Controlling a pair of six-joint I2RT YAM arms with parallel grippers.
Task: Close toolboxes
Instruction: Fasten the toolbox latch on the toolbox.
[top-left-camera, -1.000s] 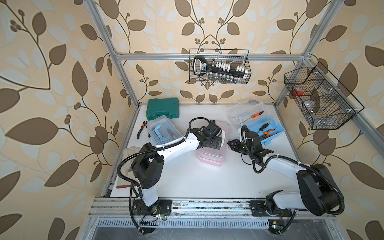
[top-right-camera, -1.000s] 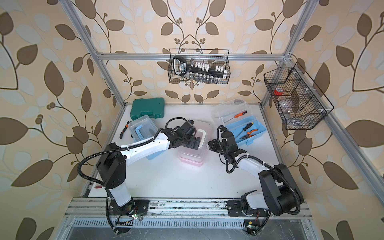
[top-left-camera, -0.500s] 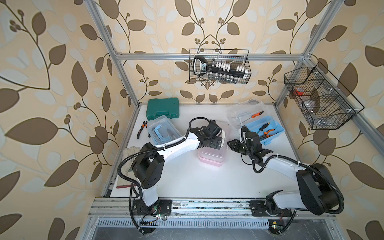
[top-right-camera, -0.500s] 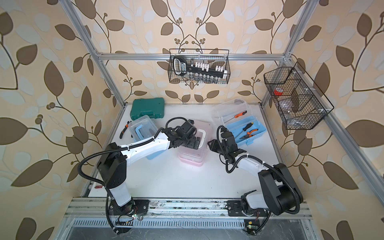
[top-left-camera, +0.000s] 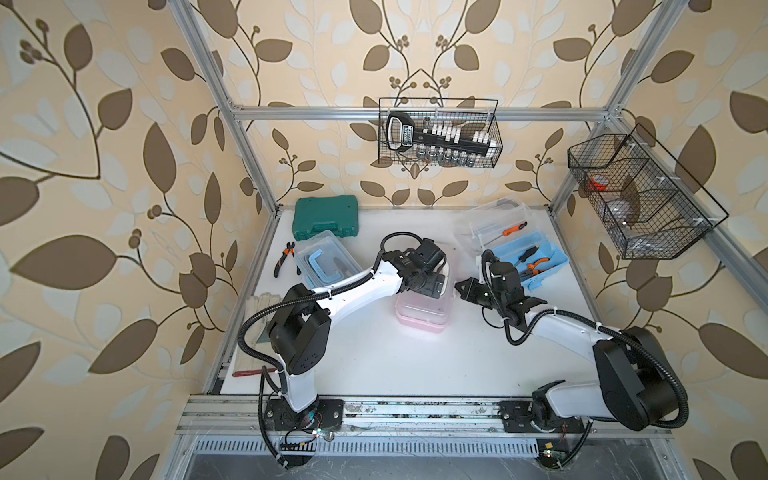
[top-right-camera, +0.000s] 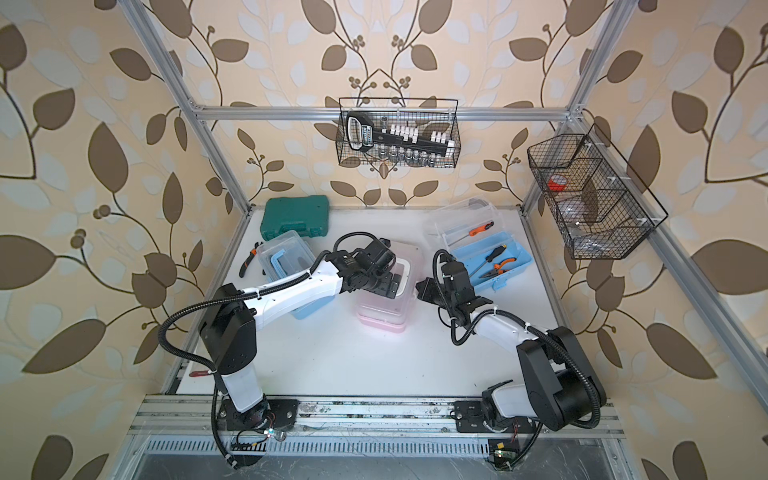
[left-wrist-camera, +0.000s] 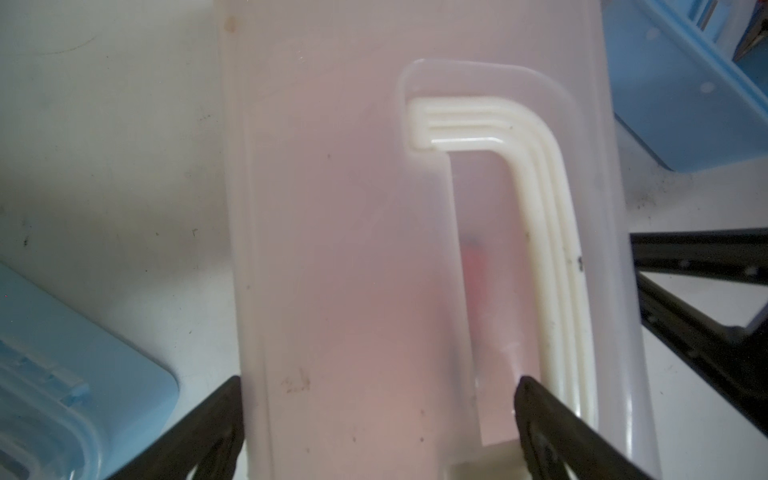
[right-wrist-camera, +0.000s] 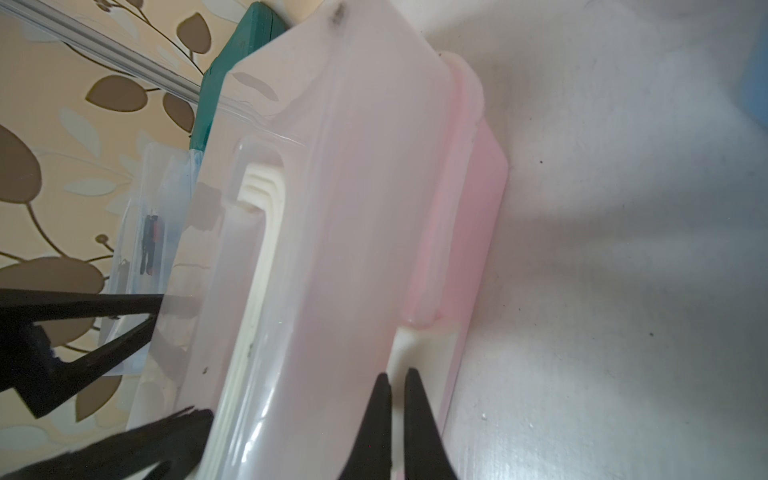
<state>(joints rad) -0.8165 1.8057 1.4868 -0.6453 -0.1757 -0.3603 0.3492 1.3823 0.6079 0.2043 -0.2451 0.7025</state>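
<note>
Almost nothing is seen to have moved since a second ago; both arms are kept at the pink box as before.

In both top views the pink box is found in the middle of the surface with its lid down. The left tool is set on its top and the right tool at its side. A blue box near the green case looks shut. The open blue box is left with pliers and screwdrivers inside and its clear lid thrown back. Writing on the black holder in the wire basket is too small to be read.

Left wrist view: the left tool is spread apart, with one finger at the lid's edge and one beside the cream handle. Nothing is grasped and no label is seen.

Right wrist view: the right tool is clenched, tips put at the cream latch on the pink box's side. A grip on it cannot be confirmed.

Judged progress: one box is closed, the pink one is probably being latched, and the open blue box is yet to be done.
</note>
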